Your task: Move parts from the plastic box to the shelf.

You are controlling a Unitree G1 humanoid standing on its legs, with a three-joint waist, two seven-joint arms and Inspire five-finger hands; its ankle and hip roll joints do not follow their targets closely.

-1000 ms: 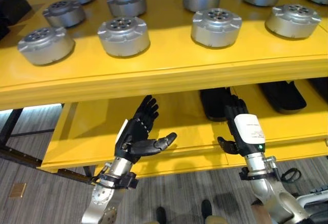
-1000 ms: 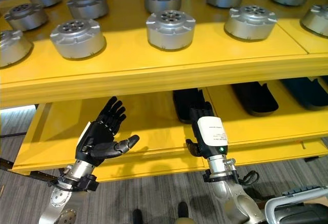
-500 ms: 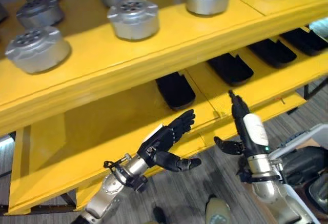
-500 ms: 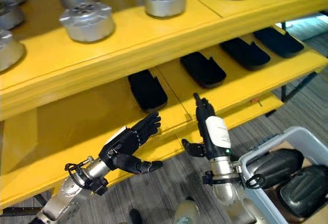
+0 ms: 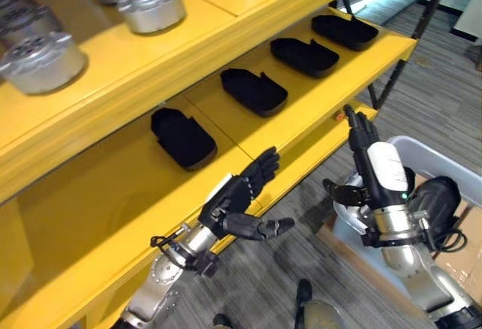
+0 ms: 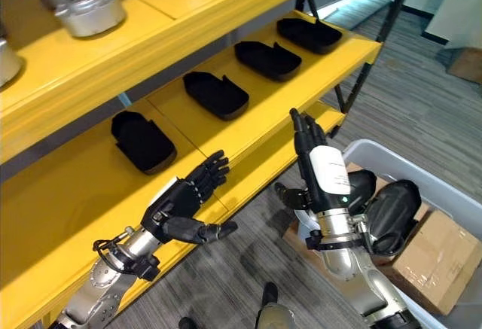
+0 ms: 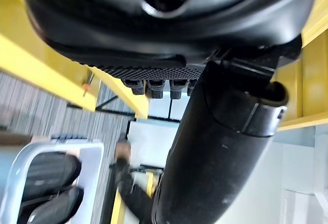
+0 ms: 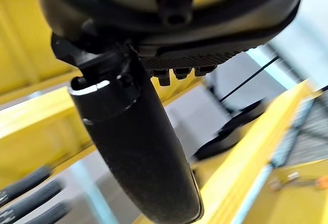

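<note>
A pale grey plastic box stands on the floor at the right with dark rounded parts in it. The yellow shelf has several black parts in a row on its lower board. Silver round parts sit on the upper board. My left hand hovers in front of the lower board's edge, open and empty, thumb out. My right hand is held upright between the shelf's edge and the box, fingers straight, holding nothing. The box with its dark parts also shows past my left hand.
A brown cardboard box lies under and beside the plastic box. The shelf's dark leg slants down at its right end. Grey carpet floor spreads to the right. The lower board is bare at the left.
The camera has swung to the right, bringing the plastic box and the shelf's right end into view. Both hands stay open and empty.
</note>
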